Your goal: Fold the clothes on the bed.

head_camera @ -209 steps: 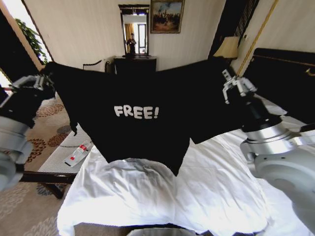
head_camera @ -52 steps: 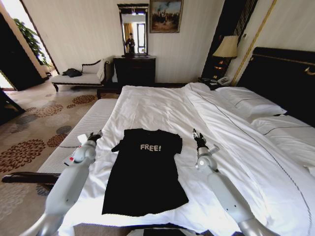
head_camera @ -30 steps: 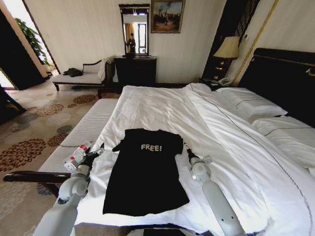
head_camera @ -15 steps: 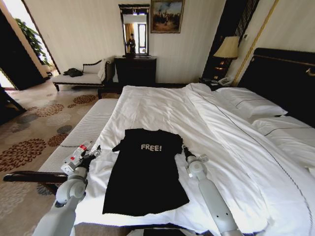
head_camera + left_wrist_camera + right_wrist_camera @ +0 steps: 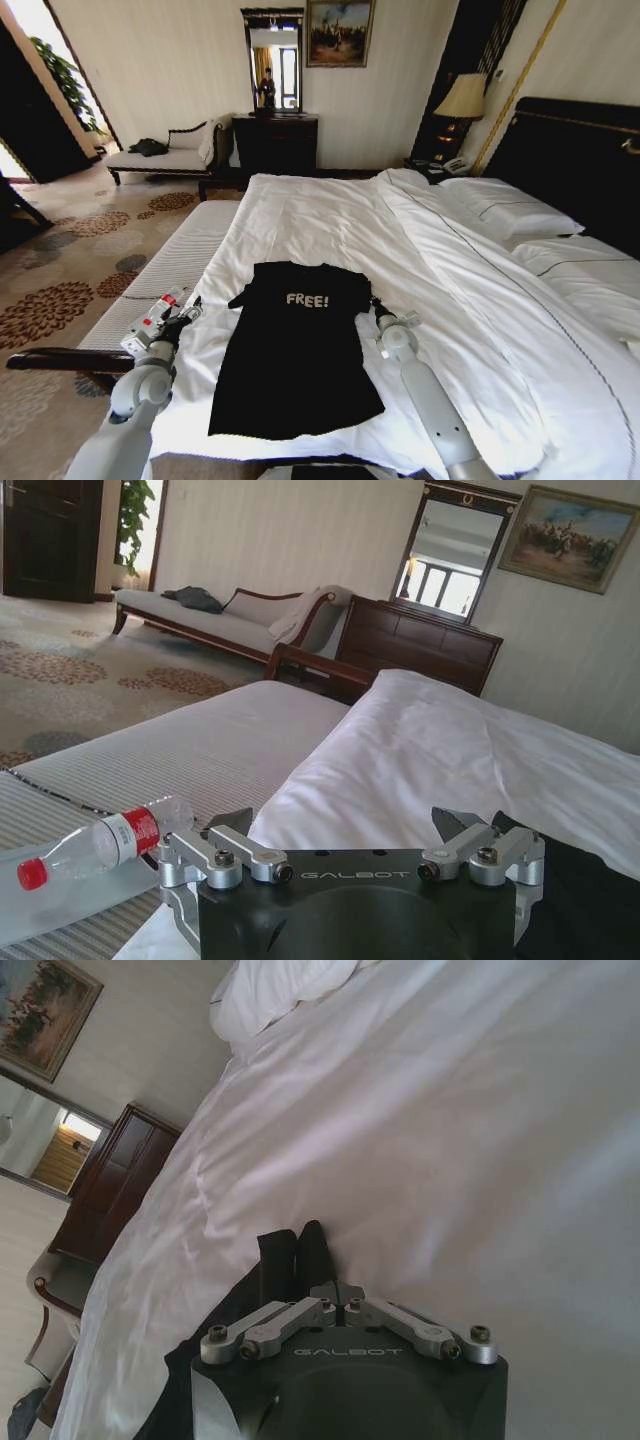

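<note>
The clothes, a black T-shirt (image 5: pixel 295 350) with white "FREE!" lettering, lie flat and face up on the bed (image 5: pixel 330 225), near its foot. My left gripper (image 5: pixel 190 308) hovers at the bed's left edge, a short way from the left sleeve, and the left wrist view shows that gripper (image 5: pixel 343 820) open with the shirt (image 5: pixel 590 900) off to one side. My right gripper (image 5: pixel 374 304) sits low at the right sleeve's edge. In the right wrist view this gripper (image 5: pixel 337 1293) is shut, its tips right beside the folded sleeve (image 5: pixel 295 1250).
A red-capped plastic bottle (image 5: pixel 152 314) lies on the striped bench (image 5: pixel 175 260) beside the bed, close to my left gripper. White pillows (image 5: pixel 505 210) and a dark headboard (image 5: pixel 585 160) stand at the right. A chaise (image 5: pixel 165 155) and dresser (image 5: pixel 275 140) are across the room.
Seven seconds ago both grippers held the shirt up spread in the air; it now lies flat. Over the last second the right gripper closed in on the right sleeve, while the left barely shifted.
</note>
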Motion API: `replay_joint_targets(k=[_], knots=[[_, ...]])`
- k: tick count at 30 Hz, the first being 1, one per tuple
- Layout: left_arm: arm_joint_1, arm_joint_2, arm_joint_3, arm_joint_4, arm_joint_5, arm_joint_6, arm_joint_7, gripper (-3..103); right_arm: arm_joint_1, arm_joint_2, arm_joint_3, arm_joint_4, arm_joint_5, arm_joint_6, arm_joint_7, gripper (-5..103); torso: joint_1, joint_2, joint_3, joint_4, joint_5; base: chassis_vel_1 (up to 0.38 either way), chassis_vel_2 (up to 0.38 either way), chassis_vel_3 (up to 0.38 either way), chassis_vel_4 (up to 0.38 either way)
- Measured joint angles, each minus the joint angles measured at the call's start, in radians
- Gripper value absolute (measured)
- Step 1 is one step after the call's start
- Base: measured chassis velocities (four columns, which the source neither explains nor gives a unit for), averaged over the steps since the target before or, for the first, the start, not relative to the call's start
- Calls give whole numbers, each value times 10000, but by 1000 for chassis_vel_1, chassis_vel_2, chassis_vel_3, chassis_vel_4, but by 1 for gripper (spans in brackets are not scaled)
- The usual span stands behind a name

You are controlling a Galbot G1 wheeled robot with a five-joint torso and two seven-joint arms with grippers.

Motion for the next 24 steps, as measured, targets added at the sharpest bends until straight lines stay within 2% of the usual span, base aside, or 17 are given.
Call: replay_joint_targets(k=[7,11,12,18,24], knots=[[5,-9,0,78,25,0,-42,100,63,-16,-125,46,-111,302,-379,0,0,0,0,-1,0,0,0,0,0],[13,-4,-29,89,25,0,-73,100,212,30,-653,57,-693,748,-1355,0,0,0,0,-1,-2,0,0,0,0],[13,-4,-29,89,25,0,-73,100,212,30,-653,57,-693,748,-1355,0,0,0,0,-1,-2,0,0,0,0],[160,25,-202,69,25,0,-80,100,602,343,-1763,-611,-1884,1367,-2513,0,0,0,0,1,0,0,0,0,0],[355,65,-458,83,5,-34,-67,100,994,560,-2701,-1308,-3082,1581,-2865,0,0,0,0,1,-1,0,0,0,0]])
